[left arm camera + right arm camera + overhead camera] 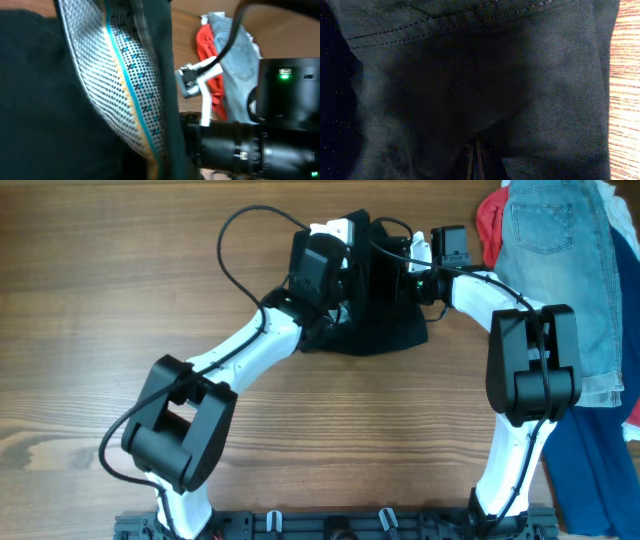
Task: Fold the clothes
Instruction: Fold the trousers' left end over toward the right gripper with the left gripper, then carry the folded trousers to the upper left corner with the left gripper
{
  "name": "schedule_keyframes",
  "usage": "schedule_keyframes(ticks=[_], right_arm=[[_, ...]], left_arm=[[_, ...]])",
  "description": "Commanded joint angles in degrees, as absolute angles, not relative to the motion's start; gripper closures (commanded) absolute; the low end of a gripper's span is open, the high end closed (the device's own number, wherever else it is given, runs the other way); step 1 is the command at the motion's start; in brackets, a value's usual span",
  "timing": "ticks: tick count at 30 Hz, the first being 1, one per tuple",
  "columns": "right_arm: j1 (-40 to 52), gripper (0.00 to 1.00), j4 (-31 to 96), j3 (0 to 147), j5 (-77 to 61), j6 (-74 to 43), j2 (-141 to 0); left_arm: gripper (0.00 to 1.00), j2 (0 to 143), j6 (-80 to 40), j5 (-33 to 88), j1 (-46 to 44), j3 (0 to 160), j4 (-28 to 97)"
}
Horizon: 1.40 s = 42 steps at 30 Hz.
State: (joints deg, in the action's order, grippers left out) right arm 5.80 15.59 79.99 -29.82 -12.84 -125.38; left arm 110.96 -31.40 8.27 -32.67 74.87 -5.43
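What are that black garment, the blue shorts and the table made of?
The garment looks like soft matte woven cloth, maybe cotton twill: fine weave and stitched seams show. The shorts look like faded denim, with a light-blue wash and a stitched pocket. The table is wood or wood-look laminate, with smooth grain streaks.

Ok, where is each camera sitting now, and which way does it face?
Overhead: fixed above the table, looking straight down on left arm, right arm, garment, shorts and red cloth.
Left wrist: close against the garment's checked lining, facing the right arm, shorts and red cloth; own fingertips seen at bottom centre.
Right wrist: pressed to the garment's stitched seam, table strip at right; own fingertips seen at bottom centre.
Shared: overhead and left wrist both show shorts and red cloth.
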Motion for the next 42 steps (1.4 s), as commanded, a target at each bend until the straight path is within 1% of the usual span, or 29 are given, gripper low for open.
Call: schedule_keyframes(ticks=[1, 2, 5, 6, 7, 9, 10, 12, 14, 16, 18, 20, 22, 24, 28, 30, 33, 35, 36, 38, 40, 42], right_arm=[[5.5, 0.95, 15.2, 79.9, -29.8, -13.8, -127.3], [5.1, 0.96, 13.8, 79.9, -29.8, -15.5, -126.3], [3.2, 0.96, 10.4, 79.9, -29.8, -18.0, -121.6], [2.5, 0.96, 9.7, 79.9, -29.8, -18.2, -120.0], [1.6, 0.95, 9.1, 79.9, -29.7, -18.2, -118.0], [-0.6, 0.91, 8.5, 79.9, -29.5, -18.2, -114.0], [-2.7, 0.84, 8.5, 79.9, -29.6, -18.2, -111.1], [-4.8, 0.75, 9.0, 79.9, -29.6, -18.2, -108.9], [-7.3, 0.62, 10.2, 79.9, -29.6, -18.1, -107.3], [-8.6, 0.57, 10.9, 79.9, -30.1, -18.2, -107.1], [-9.3, 0.55, 12.2, 79.9, -30.0, -18.0, -107.1], [-9.3, 0.55, 13.1, 79.9, -30.0, -18.0, -107.1], [-9.2, 0.55, 13.6, 79.9, -30.0, -18.0, -107.1], [-9.2, 0.54, 13.8, 79.9, -30.0, -18.0, -107.1], [-9.2, 0.54, 13.8, 79.9, -30.0, -18.0, -107.1], [-9.2, 0.54, 14.0, 79.9, -30.0, -17.9, -107.1], [-9.2, 0.53, 15.0, 79.9, -30.0, -16.5, -107.1], [-9.2, 0.53, 16.0, 79.9, -28.8, -16.4, -107.1], [-9.2, 0.53, 16.4, 79.9, -28.2, -16.4, -107.1], [-9.2, 0.53, 16.8, 79.9, -27.8, -16.2, -107.1], [-9.2, 0.53, 16.8, 79.9, -27.8, -16.3, -107.1], [-9.2, 0.53, 16.8, 79.9, -27.8, -16.3, -107.1]], left_arm=[[0.44, 111.4, -32.7, 9.4, -33.8, 76.2, -6.8], [0.28, 111.4, -32.7, 9.4, -33.8, 76.2, -6.9], [0.06, 111.4, -32.6, 9.4, -33.8, 76.2, -6.9], [0.0, 111.4, -32.7, 9.4, -33.8, 76.2, -7.0], [0.0, 111.4, -32.7, 9.4, -33.8, 76.2, -7.1], [0.0, 111.4, -32.6, 9.4, -33.8, 76.2, -7.4], [0.0, 111.4, -32.6, 9.4, -33.7, 76.2, -8.0], [0.0, 111.3, -32.6, 9.4, -33.6, 76.2, -8.8], [0.0, 111.3, -30.2, 11.2, -33.6, 76.2, -9.2], [0.0, 111.3, -26.1, 15.6, -33.6, 76.2, -7.3], [0.0, 111.4, -18.2, 16.3, -33.8, 76.2, 0.5], [0.01, 112.2, -11.1, 12.7, -33.9, 76.2, 7.1], [0.01, 113.3, -7.3, 9.2, -33.9, 76.2, 11.4], [0.01, 114.9, -5.1, 8.5, -33.9, 76.2, 13.7], [0.01, 119.6, -4.6, 8.3, -34.4, 76.2, 10.9], [0.0, 125.0, -2.4, 8.2, -34.3, 76.2, 6.3], [0.0, 129.4, 4.4, 6.9, -34.3, 76.2, 3.0], [0.0, 131.9, 9.9, 1.6, -34.2, 76.2, 1.2], [0.0, 132.5, 10.1, -2.2, -34.0, 76.2, 0.9], [0.0, 133.0, 6.0, -6.8, -32.4, 76.2, 1.0], [0.0, 133.1, -1.3, -7.4, -28.8, 76.2, 1.7], [0.0, 133.1, -9.5, -7.4, -23.1, 76.2, 2.1]])
